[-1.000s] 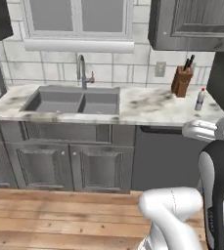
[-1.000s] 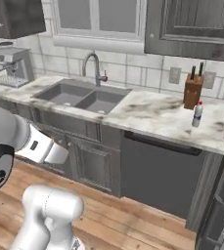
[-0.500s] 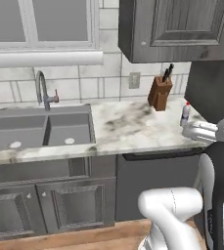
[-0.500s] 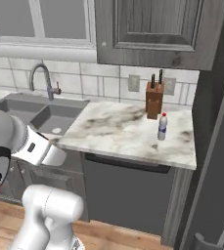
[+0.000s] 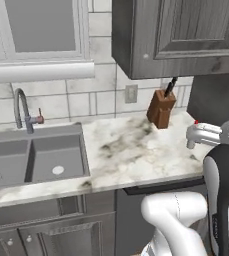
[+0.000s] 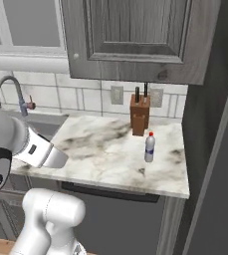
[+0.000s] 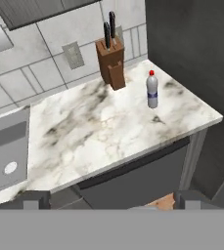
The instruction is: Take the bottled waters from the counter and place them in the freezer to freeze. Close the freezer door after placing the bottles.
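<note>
One bottled water (image 6: 149, 147), a small whitish bottle with a red cap, stands upright on the marble counter (image 6: 105, 154) near its right end, in front of the knife block. In the hand view this bottle (image 7: 152, 91) is far ahead and above my gripper (image 7: 112, 200), which is open with nothing between its widely spread fingertips and hangs off the counter's front edge. From the left base view its red cap (image 5: 196, 122) and bottom peek out behind my gripper. The tall dark grey fridge unit (image 6: 212, 149) that holds the freezer rises right of the counter; its inside is hidden.
A brown knife block (image 6: 140, 115) stands against the tiled wall behind the bottle. A grey double sink (image 5: 33, 160) with a faucet (image 5: 22, 107) lies at the left. A dark wood-grain wall cabinet (image 6: 135, 37) hangs over the counter.
The base has driven right and closer, so the whole scene shifted: the sink slid left, and the bottle and knife block grew larger. The gripper stayed open.
</note>
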